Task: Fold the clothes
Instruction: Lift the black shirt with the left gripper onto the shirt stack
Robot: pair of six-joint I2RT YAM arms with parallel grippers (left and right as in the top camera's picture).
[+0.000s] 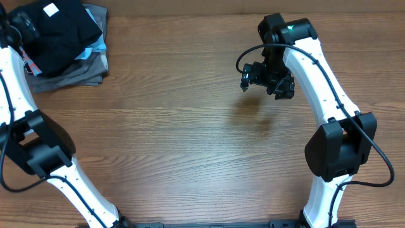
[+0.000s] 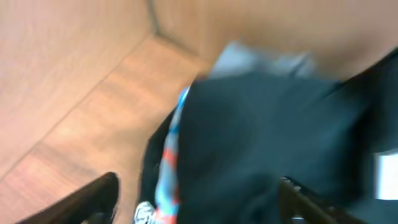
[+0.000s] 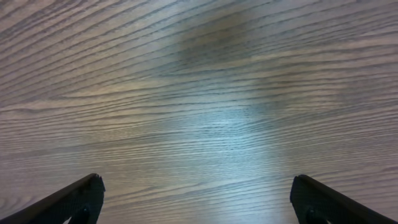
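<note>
A brown wooden table [image 1: 190, 158] is seen from above, with a white and black robot arm at each side.

The black T-shirt [image 1: 60, 35] lies in the far left corner of the table, folded into a compact bundle. A small white tag [image 1: 50, 9] shows on its top. It sits on a pile of folded grey clothes [image 1: 88, 69]. An edge of a light blue shirt [image 1: 93, 48] peeks out between the black shirt and the grey pile.

The left arm [image 1: 16, 82] runs up the left edge of the table and ends over that corner. Its dark end blends into the black shirt in the view from above. In the left wrist view, which is blurred, the left claw [image 2: 198, 180] is spread wide, one finger at each lower corner. Black fabric fills the space ahead of them. A strip of light blue with red marks runs down the shirt's left side. I cannot tell if the fingers touch the cloth.

The right arm [image 1: 316, 69] bends over the far right part of the table, well apart from the clothes. The right claw [image 3: 198, 179] is also spread wide, holding nothing. Only bare wood grain shows between its two dark fingers [image 3: 81, 199].
</note>
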